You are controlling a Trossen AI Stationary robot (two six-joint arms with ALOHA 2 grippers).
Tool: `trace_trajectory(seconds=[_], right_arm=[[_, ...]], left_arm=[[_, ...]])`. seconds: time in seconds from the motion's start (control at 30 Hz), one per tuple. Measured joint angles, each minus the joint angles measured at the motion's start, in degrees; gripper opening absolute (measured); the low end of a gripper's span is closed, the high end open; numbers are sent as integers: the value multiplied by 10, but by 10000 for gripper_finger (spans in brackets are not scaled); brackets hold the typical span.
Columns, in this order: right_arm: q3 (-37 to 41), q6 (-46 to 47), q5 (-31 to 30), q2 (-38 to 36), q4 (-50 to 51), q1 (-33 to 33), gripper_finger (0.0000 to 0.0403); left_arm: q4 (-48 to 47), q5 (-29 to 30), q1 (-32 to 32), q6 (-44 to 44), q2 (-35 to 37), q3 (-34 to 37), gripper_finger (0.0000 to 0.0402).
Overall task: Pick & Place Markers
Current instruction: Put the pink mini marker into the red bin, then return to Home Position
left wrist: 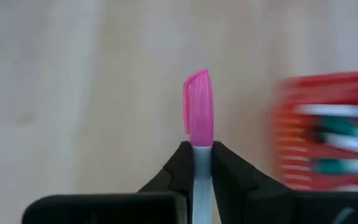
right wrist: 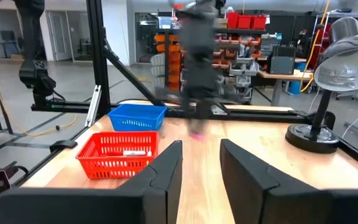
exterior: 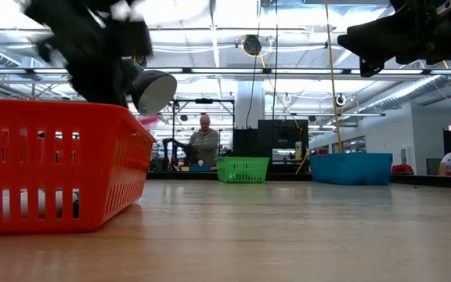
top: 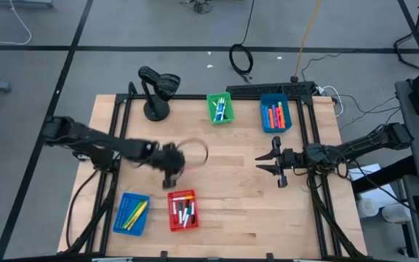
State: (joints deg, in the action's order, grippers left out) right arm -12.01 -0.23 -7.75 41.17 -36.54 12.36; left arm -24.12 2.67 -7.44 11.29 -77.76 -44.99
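Note:
My left gripper (left wrist: 202, 149) is shut on a white-bodied marker with a pink cap (left wrist: 199, 106). In the high view it hangs blurred over the table's middle left (top: 172, 164), just beyond the red basket (top: 182, 209), which holds several markers. My right gripper (top: 275, 166) waits at the table's right side, open, with nothing between its fingers (right wrist: 166, 165). My left gripper pinches the marker's white body (left wrist: 202, 163) between its two fingers, just behind the pink cap. The marker runs along the fingers, and its cap sticks out past the fingertips, slanting down toward the table. The rest of the body shows between the fingers.
A blue basket (top: 132, 213) with yellow and green markers lies left of the red one. A green basket (top: 220, 108) and a second blue basket (top: 276, 114) with orange markers stand at the far edge. A black lamp-like stand (top: 155, 91) is at the far left.

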Motion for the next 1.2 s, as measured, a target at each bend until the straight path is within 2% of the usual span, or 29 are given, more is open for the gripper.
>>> trace_trajectory(seconds=[0.23,0.43,0.6,0.83,1.2], right_arm=[[0,9,-1,0,-6,0,95],[0,11,-2,0,-9,0,95],[0,11,-2,0,-9,0,95],[0,11,-2,0,-9,0,95],[0,10,0,0,-9,0,95]], left_arm=[[106,65,-186,43,30,-1,37],[182,111,-272,70,-17,-2,42],[183,125,-282,117,-49,-1,85],[187,125,-274,131,-47,-2,138],[199,124,-271,102,-46,-2,158]])
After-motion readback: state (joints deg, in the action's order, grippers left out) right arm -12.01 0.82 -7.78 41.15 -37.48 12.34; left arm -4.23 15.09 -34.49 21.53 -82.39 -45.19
